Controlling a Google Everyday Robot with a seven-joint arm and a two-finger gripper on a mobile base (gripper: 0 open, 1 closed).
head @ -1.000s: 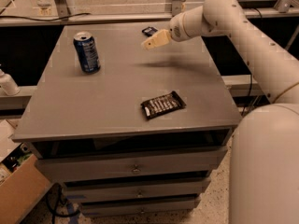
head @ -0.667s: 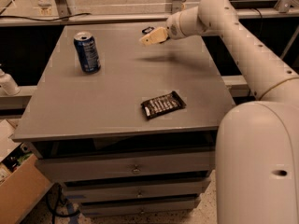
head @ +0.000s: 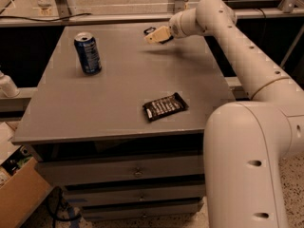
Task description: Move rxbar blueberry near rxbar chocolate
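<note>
The rxbar chocolate (head: 164,107), a black wrapper with rows of white lettering, lies flat on the grey table (head: 114,99), right of centre and toward the front. The rxbar blueberry (head: 150,31) is a small dark bar near the table's far edge, mostly hidden behind the gripper. My gripper (head: 156,35), with cream-coloured tips, hangs at the end of the white arm (head: 223,27) that reaches in from the right. It sits right at the blueberry bar, just in front of it. I cannot tell whether it touches the bar.
A blue soda can (head: 88,53) stands upright at the table's back left. Drawers (head: 137,172) sit under the tabletop. A cardboard box (head: 19,196) is on the floor at lower left. A metal rail (head: 118,18) runs behind the table.
The gripper has moved a little to the left and closer to the blueberry bar at the far edge. The bars and the can have not moved.
</note>
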